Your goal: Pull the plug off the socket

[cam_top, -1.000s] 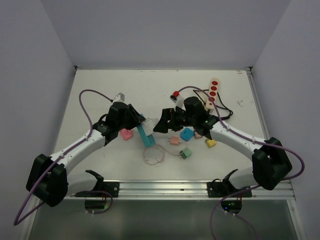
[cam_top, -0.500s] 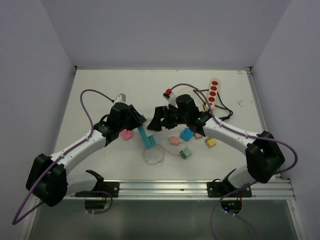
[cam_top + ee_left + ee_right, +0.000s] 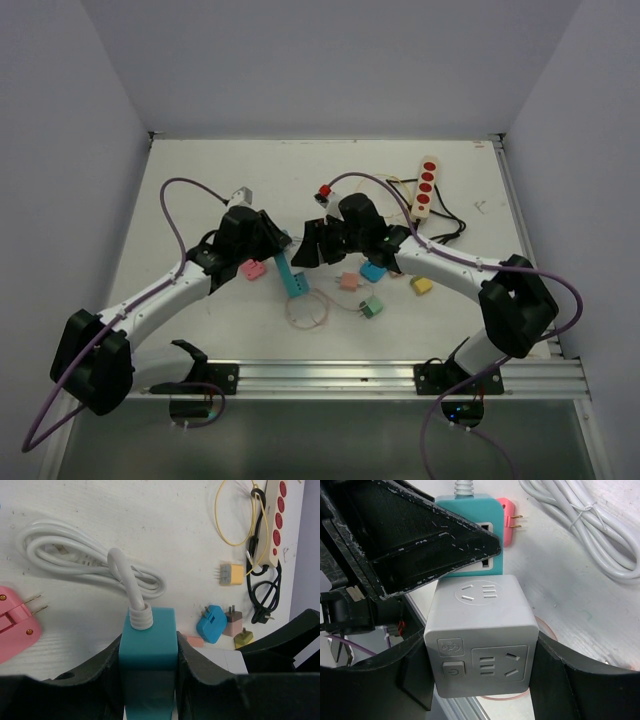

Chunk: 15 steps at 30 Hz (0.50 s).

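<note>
The left arm (image 3: 160, 290) and the right arm (image 3: 450, 265) are stretched forward from their bases at the near edge of the desk (image 3: 200, 180) and bent inward, so that the two wrists are brought close together over the middle. The left tool (image 3: 283, 252) is pointed rightward and clamped on the teal socket block (image 3: 148, 645), one finger pressed to each side. The right tool (image 3: 308, 247) is pointed leftward, facing the other. Its fingers (image 3: 555, 680) are set against both sides of the grey cube plug (image 3: 482, 630).
</note>
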Available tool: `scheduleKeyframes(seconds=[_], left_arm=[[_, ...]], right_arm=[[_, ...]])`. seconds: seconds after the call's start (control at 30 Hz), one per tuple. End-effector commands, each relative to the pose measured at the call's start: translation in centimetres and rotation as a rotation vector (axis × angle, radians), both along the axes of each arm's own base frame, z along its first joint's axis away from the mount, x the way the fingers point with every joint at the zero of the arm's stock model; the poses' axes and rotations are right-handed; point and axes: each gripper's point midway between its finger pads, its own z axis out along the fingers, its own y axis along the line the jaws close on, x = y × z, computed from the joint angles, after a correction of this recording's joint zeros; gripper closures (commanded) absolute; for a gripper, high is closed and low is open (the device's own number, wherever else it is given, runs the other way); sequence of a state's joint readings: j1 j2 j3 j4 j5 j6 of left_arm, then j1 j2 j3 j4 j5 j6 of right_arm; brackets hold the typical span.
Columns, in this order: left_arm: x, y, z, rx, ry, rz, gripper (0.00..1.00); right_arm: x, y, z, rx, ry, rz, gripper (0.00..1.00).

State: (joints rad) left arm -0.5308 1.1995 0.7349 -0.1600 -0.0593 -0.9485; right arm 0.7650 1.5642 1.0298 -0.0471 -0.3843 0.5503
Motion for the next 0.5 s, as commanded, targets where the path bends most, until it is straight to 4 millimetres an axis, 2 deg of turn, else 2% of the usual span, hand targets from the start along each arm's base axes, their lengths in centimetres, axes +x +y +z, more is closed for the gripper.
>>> scheduleKeyframes(seconds=[0.0,0.07,0.13,0.17,0.23,0.37,0.4,0.47], left_arm=[[0.9,-0.1,3.1,-0.026,-0.118,0.007,1.00],[0.5,0.2,2.5,-0.014,-0.126,-0.002,1.00],[0.5,0.4,3.0,-0.010,-0.178,-0.021,1.00],[0.1,0.7,2.0,0.003,-0.174,-0.027,1.00],[0.1,1.0,2.1,0.010,-0.214,-0.034,1.00],[0.3,3.3,-0.2,0.123,-0.192,0.022,1.00],[-0.1,3.8,-1.5,0.163,-0.150,0.024,1.00],[0.2,4.0,-1.7,0.191,-0.146,0.040,1.00]], right_arm=[[0.1,0.2,1.7,0.032,-0.040,-0.012,1.00],[0.1,-0.3,1.7,0.045,-0.023,-0.013,1.00],[0.3,-0.9,2.0,0.071,-0.006,-0.023,1.00],[0.7,-1.1,2.4,0.098,-0.013,-0.032,1.00],[1.2,-2.3,2.1,0.109,0.011,-0.056,1.00],[1.3,-3.2,2.3,0.053,0.000,-0.053,1.00],[1.3,-3.1,2.5,0.050,0.001,-0.049,1.00],[1.4,-2.9,2.7,0.009,-0.013,-0.049,1.00]])
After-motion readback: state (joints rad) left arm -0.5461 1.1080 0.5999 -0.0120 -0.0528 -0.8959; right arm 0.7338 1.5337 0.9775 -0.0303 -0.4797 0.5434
